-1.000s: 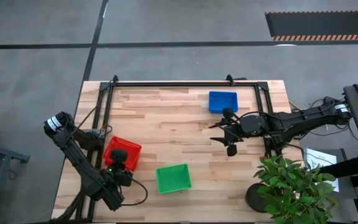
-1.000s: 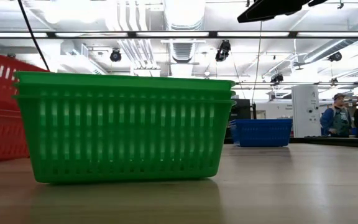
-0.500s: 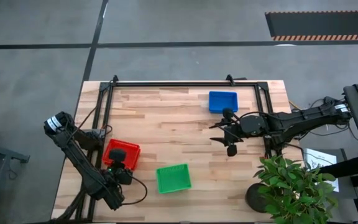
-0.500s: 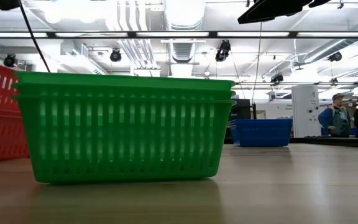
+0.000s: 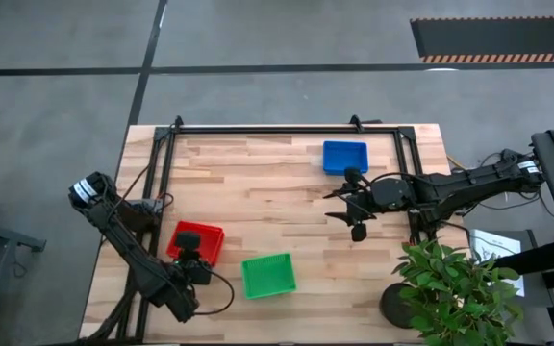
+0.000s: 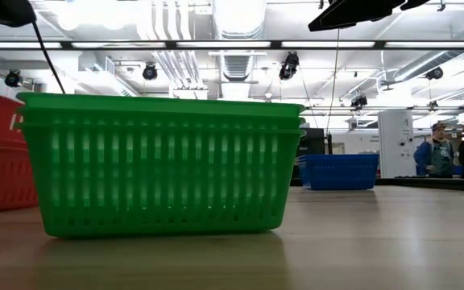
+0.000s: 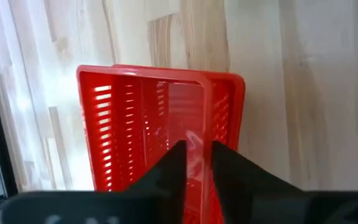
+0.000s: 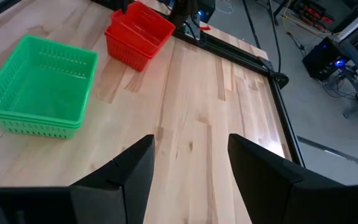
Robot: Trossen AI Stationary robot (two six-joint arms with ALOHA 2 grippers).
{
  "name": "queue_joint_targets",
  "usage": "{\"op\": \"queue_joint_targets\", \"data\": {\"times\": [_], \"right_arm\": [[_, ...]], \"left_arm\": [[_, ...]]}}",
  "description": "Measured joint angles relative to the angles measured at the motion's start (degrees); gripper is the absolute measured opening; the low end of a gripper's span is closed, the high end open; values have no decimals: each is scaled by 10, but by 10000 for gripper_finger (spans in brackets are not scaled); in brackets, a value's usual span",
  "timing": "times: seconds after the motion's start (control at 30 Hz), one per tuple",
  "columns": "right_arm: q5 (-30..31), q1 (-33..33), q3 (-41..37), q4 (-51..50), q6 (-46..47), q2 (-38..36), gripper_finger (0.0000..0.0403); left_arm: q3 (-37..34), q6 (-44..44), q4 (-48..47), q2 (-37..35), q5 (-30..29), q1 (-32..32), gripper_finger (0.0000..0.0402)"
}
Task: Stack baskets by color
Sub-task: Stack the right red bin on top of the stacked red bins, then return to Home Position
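Two red baskets (image 5: 198, 238) sit at the table's near left, the upper one (image 7: 142, 124) tilted inside the lower (image 8: 138, 28). My left gripper (image 5: 189, 252) stands over their near side, its fingers (image 7: 197, 165) astride the upper basket's wall with a narrow gap. Green baskets (image 5: 267, 275), two nested (image 6: 159, 165), rest near the front edge. A blue basket (image 5: 344, 156) is at the far right. My right gripper (image 5: 356, 207) hovers open above mid-table, nothing between its fingers (image 8: 191, 162). My left gripper comes slanting down from the near side with one finger inside the upper red basket and one outside its wall's rim (image 7: 206, 134). A sliver of gap shows beside the inner finger (image 7: 178, 168); whether the outer finger touches the wall I cannot tell. The basket rests tilted in the lower one.
A black rail frame (image 5: 258, 129) runs along the table's far and side edges. A potted plant (image 5: 450, 288) stands off the near right corner. A person (image 6: 437, 149) is in the room beyond. Bare wood lies between the baskets.
My left gripper has come down and a little toward the table's near right with the upper red basket. That basket has sunk onto the lower red one and now sits tilted in it. The right arm has kept still.
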Motion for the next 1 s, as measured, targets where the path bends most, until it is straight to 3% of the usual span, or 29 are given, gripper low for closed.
{"op": "queue_joint_targets", "data": {"times": [0.27, 0.57, 0.67, 0.77, 0.83, 1.0], "right_arm": [[-1, 0, 0, 0, -1, 0, 196], [-9, 0, -14, 5, -42, 0, 196], [-40, -7, -25, 23, -65, -2, 196], [-52, -23, -32, 32, -76, -11, 196], [-56, -38, -37, 35, -76, -19, 196], [-131, -92, -66, 70, -87, -43, 196]], "left_arm": [[5, 4, -2, -1, 0, 15, 127], [42, 70, 0, -12, 11, 89, 143], [60, 124, 32, -22, -20, 125, 132], [57, 220, 121, -55, -36, 165, 104], [38, 297, 202, -89, -36, 192, 78], [-51, 479, 414, -186, 6, 266, 11]]}}
